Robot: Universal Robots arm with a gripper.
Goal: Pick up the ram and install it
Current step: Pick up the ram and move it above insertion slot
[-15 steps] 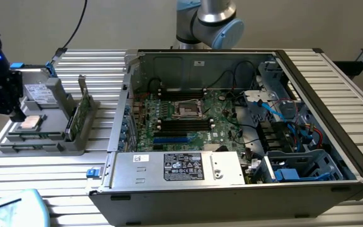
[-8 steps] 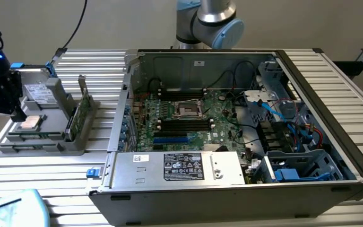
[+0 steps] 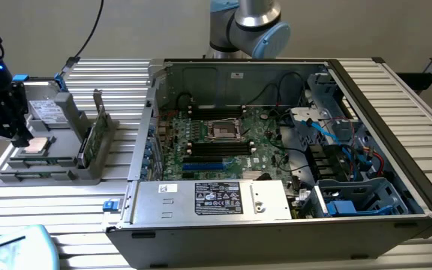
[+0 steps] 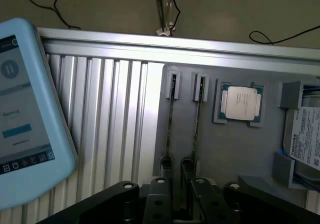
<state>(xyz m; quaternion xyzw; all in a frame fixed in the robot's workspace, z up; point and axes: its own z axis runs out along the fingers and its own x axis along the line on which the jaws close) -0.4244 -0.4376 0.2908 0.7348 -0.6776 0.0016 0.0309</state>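
Note:
Two ram sticks (image 4: 170,116) (image 4: 196,115) stand on edge in slots of the grey parts tray (image 4: 225,154), side by side and seen as thin dark lines in the wrist view. In the exterior view the ram (image 3: 86,148) stands upright in the tray (image 3: 47,174) at that view's left, next to a taller green card with a metal bracket (image 3: 102,121). My gripper (image 3: 19,136) hangs over the tray's left end, beside the silver processor chip (image 3: 37,145). In the wrist view the gripper (image 4: 179,186) sits just above the near ends of the two sticks.
The open computer case (image 3: 426,169) holds the motherboard with black memory slots (image 3: 220,147), a power supply (image 3: 216,199) in front and cables on the exterior view's right. A hard drive (image 4: 306,139) lies in the tray. A pale blue tablet (image 4: 25,109) rests on the slatted table.

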